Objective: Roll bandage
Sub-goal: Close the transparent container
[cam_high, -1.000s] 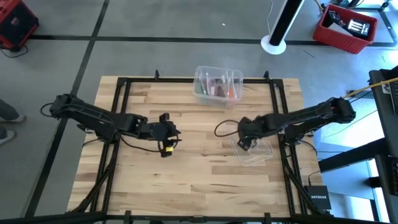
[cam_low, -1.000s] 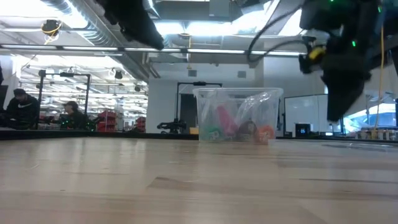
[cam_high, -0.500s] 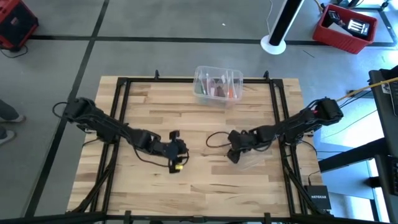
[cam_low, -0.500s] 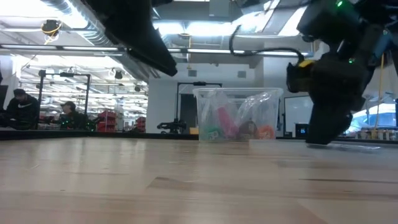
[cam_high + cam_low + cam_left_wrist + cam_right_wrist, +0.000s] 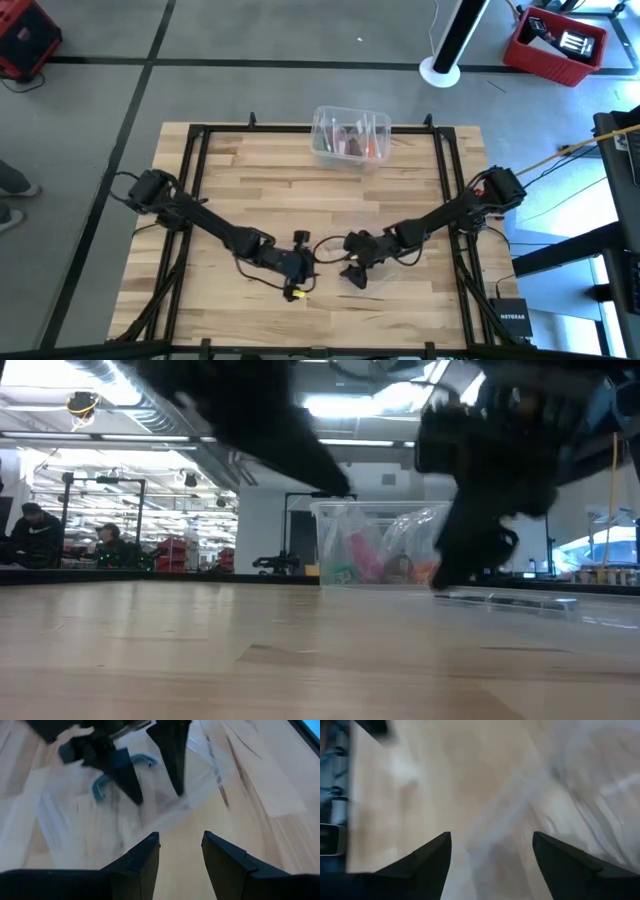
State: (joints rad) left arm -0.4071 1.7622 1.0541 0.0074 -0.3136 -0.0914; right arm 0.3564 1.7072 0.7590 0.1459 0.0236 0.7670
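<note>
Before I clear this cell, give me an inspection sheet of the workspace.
Surface: wooden table, bare wood over most of it.
Job's things: no loose bandage strip seen; a pink roll inside the clear plastic box at the far edge is likely the bandage.
Clutter: clear plastic box lid lying flat by the right tool.
Grippers: left tool open, empty; right tool open, empty; both low near the table's middle, facing each other.
Cables: black loop between the two tools.
Surroundings: red crate and white post base on the floor; people seated far behind.
</note>
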